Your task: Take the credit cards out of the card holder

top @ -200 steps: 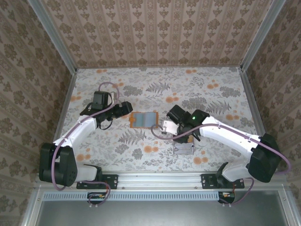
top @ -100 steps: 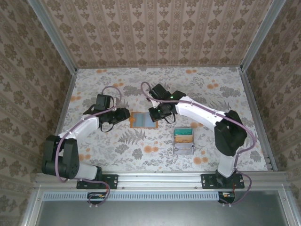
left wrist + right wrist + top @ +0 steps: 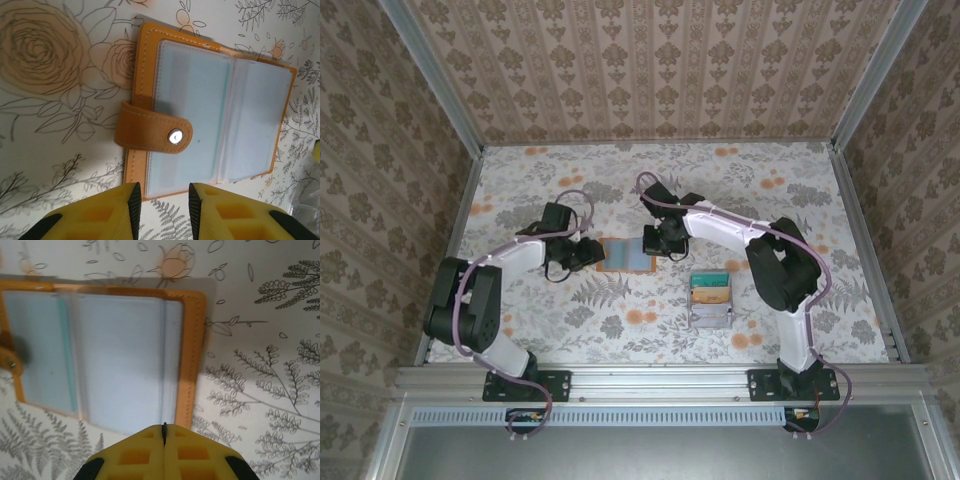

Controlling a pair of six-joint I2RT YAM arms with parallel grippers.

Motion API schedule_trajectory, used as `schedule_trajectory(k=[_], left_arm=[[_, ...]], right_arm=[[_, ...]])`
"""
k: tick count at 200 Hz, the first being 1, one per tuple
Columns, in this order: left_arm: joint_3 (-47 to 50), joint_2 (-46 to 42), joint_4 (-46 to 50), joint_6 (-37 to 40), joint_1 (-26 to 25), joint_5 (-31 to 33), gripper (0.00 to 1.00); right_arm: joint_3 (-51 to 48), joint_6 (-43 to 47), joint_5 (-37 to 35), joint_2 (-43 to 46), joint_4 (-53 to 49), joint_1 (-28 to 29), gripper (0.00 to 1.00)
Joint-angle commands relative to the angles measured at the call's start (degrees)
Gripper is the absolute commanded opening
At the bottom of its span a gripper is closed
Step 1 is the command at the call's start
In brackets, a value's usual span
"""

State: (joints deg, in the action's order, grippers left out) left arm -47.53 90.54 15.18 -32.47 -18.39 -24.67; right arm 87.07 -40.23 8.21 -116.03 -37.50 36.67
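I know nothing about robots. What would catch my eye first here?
The orange card holder lies open in the middle of the flowery table, its pale blue sleeves facing up. The left gripper and the right gripper sit at its two ends, the left with fingers apart, the right with fingers pressed together. A grey tray with teal and tan cards sits just right of it, toward the near edge.

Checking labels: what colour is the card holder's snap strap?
The strap is orange with a silver stud; left wrist view shows it best.
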Motion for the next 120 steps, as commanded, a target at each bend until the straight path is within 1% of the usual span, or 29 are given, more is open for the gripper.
schedule_trajectory(k=[1, 45, 120], left_arm=[[-2.7, 1.8, 0.1, 1.3, -0.7, -0.5, 0.33], [-4.2, 5.3, -0.1, 1.5, -1.5, -0.6, 0.33], [-4.7, 7.9, -0.4, 1.9, -2.7, -0.4, 0.33]], right_arm=[[1.4, -2.5, -1.4, -1.7, -1.4, -0.4, 0.0], [1.8, -2.0, -1.4, -3.9, -1.2, -0.6, 0.0], [2.2, -1.5, -0.7, -6.5, -1.5, -0.6, 0.0]])
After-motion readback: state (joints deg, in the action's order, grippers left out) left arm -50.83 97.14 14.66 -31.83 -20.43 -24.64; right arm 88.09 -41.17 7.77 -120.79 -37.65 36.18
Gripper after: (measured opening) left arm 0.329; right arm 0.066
